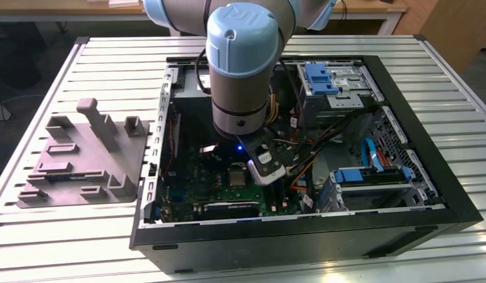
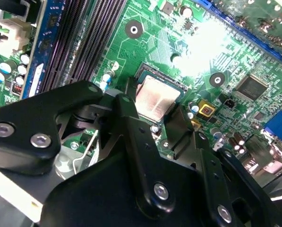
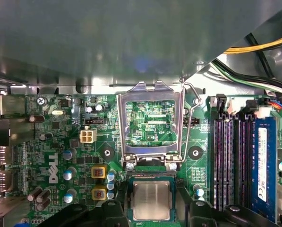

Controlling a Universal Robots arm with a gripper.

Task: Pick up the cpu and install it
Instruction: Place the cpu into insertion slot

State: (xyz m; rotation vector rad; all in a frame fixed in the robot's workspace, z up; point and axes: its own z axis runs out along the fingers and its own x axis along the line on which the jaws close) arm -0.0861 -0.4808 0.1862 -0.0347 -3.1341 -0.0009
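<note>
Black link-arm gripper (image 2: 151, 109) is sitting nearest the lens in the second wrist view, jaws standing apart and straddling the socket area, not clamping anything I can make out. The silver slatted metal table (image 1: 62, 253) is carrying everything. The big black open-sided computer case (image 1: 455, 215) is lying on it, with the pale blue-and-grey robot arm (image 1: 243, 65) reaching down into it. The large grey moulded plastic tray (image 1: 78, 162) is sitting on the table just beside the case at the exterior view's left, well apart from the gripper. Inside the case the green motherboard (image 3: 60, 142) is lying flat, with black memory slots (image 3: 226, 161) running along one side of the socket. The bright hinged metal load plate (image 3: 152, 90) is standing swung open. The black square socket (image 3: 151, 178) is sitting just past the plate's hinge. The small flat square silver-grey cpu (image 3: 151, 201) is lying inside the socket's frame, flat and square as far as I can judge, between the two fingertips with a gap showing on each side. My read: pick-up is done and the install step is in hand, at or just after the drop into the socket. Whatever follows is calling for a straight lift clear of the chip without nudging it, and for keeping off the raised plate.
</note>
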